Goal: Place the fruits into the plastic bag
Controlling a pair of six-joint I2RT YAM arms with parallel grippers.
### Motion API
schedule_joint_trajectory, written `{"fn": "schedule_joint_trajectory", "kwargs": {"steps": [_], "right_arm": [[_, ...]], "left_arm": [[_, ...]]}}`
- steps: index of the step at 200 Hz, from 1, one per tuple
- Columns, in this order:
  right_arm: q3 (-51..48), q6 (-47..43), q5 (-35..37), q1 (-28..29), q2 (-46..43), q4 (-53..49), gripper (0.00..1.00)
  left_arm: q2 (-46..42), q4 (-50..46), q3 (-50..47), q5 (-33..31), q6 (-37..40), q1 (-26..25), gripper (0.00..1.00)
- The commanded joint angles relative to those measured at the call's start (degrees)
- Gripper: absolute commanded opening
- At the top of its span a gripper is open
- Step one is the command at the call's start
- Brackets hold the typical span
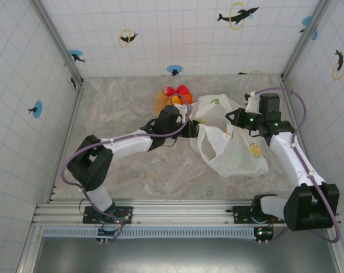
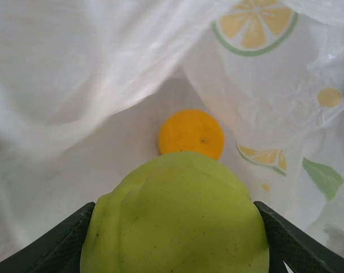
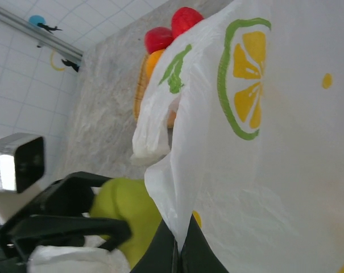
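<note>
My left gripper [image 2: 174, 233] is shut on a yellow-green fruit [image 2: 174, 216], held at the mouth of the plastic bag [image 2: 103, 74]. An orange fruit [image 2: 191, 134] lies inside the bag just beyond it. My right gripper [image 3: 181, 253] is shut on the bag's edge [image 3: 172, 193], holding it up. In the right wrist view the yellow-green fruit [image 3: 126, 213] sits in the left gripper's dark fingers [image 3: 63, 227]. From above, the left gripper [image 1: 190, 126] reaches into the bag [image 1: 237, 148], and the right gripper [image 1: 231, 118] is at its top. Two red fruits [image 1: 177, 91] and two orange ones [image 1: 183, 99] rest on the plate.
The tan wooden plate [image 1: 160, 102] stands behind the bag's mouth, close to the left gripper. It also shows in the right wrist view [image 3: 139, 96] with red fruits [image 3: 159, 38] on it. Tiled walls [image 1: 24, 85] enclose the marbled table [image 1: 126, 170].
</note>
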Motion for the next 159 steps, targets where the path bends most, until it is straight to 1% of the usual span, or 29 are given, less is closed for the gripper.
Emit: {"fn": "schedule_joint_trajectory", "kwargs": {"steps": [1, 21, 38, 59, 80, 108, 131, 159], "right_arm": [[-2.60, 4.32, -2.58, 2.05, -0.19, 5.91, 0.00], [-3.81, 8.37, -4.24, 4.55, -0.46, 9.93, 0.00], [-3.25, 10.32, -4.81, 7.01, -1.11, 11.56, 0.00], [-3.06, 11.11, -5.58, 7.65, -2.36, 11.71, 0.00], [-3.15, 9.36, -5.04, 6.74, -3.81, 8.69, 0.00], [-3.90, 6.58, -4.54, 3.73, -4.58, 4.76, 0.00], [-5.12, 5.76, -4.60, 1.48, -4.61, 4.39, 0.00], [-5.85, 5.31, -4.49, 0.63, -3.74, 4.60, 0.00]], "left_arm": [[4.05, 0.91, 4.52, 2.17, 4.22, -0.66, 0.68], [5.79, 3.23, 4.23, 3.15, 2.75, -1.48, 0.68], [4.65, 5.55, 1.77, 2.57, 1.63, -2.24, 0.69], [2.74, 9.34, -1.96, 1.33, 0.07, -2.67, 0.69], [2.92, 11.35, -2.91, 0.50, -0.56, -2.69, 0.70], [5.80, 12.37, 0.15, 0.14, -0.56, -2.73, 0.70], [9.07, 14.10, 2.51, -1.06, -1.31, -2.74, 0.70], [13.39, 14.49, 6.37, -4.07, -1.28, -3.58, 0.71]]}}
